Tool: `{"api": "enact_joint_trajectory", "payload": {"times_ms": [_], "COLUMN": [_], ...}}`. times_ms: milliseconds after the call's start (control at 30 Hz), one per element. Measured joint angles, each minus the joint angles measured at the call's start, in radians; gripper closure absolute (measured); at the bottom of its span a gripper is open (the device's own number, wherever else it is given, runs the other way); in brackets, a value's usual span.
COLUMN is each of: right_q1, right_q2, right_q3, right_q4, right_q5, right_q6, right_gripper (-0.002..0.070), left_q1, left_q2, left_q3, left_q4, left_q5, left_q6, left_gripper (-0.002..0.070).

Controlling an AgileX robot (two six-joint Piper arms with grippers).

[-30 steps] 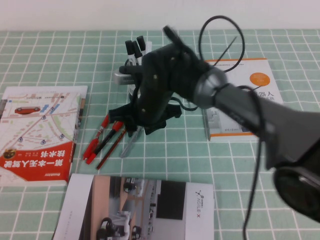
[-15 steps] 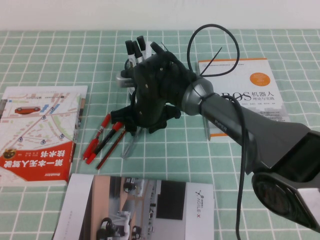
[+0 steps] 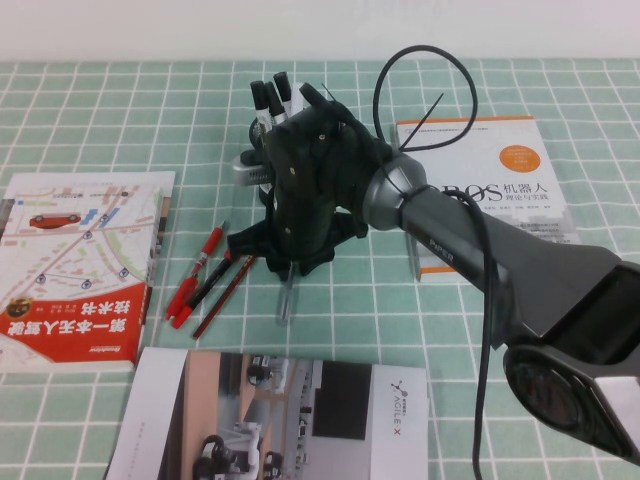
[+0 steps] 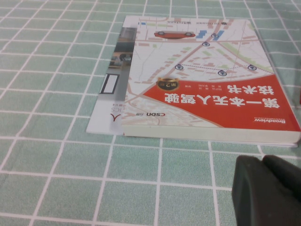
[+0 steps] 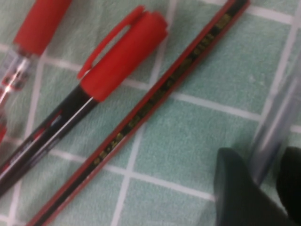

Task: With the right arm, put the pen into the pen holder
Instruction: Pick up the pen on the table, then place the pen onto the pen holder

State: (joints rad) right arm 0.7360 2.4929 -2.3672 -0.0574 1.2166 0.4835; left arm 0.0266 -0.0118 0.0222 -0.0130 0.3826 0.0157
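Note:
The slim grey pen [image 3: 287, 298] sticks out from under my right gripper [image 3: 285, 268] toward the table's front, just right of the red pens. In the right wrist view the pen [image 5: 275, 122] lies between the two black fingertips of the right gripper [image 5: 262, 160], which is closing on it, close above the green mat. The black mesh pen holder [image 3: 254, 135] stands right behind the gripper, mostly hidden by the right arm [image 3: 440, 235]. White markers with black caps [image 3: 268, 98] stick out of it. My left gripper [image 4: 262, 162] is shut and empty, low over the mat beside a book.
Two red pens [image 3: 198, 270] and a dark red pencil [image 3: 222, 298] lie left of the grey pen; they also show in the right wrist view [image 5: 117, 52]. A map-cover book [image 3: 80, 265] lies left, a white-orange book [image 3: 490, 190] right, a brochure [image 3: 280, 415] in front.
The right gripper has come down onto the grey pen and is closing. The pen has swung from slanting beside the red pens to pointing straight at the table's front.

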Motion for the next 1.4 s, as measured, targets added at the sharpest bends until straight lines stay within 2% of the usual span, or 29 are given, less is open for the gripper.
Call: {"api": "enact_joint_trajectory", "payload": {"times_ms": [100, 333, 667, 1067, 1233, 1400], "right_q1": [0.000, 0.000, -0.008, -0.027, -0.027, -0.029], "right_q2": [0.000, 0.000, -0.010, -0.179, -0.315, -0.514], "right_q3": [0.000, 0.000, 0.018, 0.279, 0.388, 0.637], "right_q4": [0.009, 0.040, 0.067, 0.070, 0.057, 0.057], "right_q5": [0.000, 0.010, 0.008, 0.010, -0.002, -0.255], "right_q6": [-0.042, -0.086, -0.172, -0.215, -0.219, -0.219], "right_gripper": [0.0491, 0.0604, 0.0629, 0.0630, 0.0631, 0.0631], "left_q1": [0.000, 0.000, 0.000, 0.000, 0.000, 0.000], "left_q2": [0.000, 0.000, 0.000, 0.000, 0.000, 0.000], "left_q3": [0.000, 0.000, 0.000, 0.000, 0.000, 0.000], "left_q4": [0.000, 0.000, 0.000, 0.000, 0.000, 0.000], "left_q5": [0.000, 0.000, 0.000, 0.000, 0.000, 0.000], "left_q6": [0.000, 0.000, 0.000, 0.000, 0.000, 0.000], "left_gripper": [0.0679, 0.0679, 0.0679, 0.0679, 0.0679, 0.0679]}}
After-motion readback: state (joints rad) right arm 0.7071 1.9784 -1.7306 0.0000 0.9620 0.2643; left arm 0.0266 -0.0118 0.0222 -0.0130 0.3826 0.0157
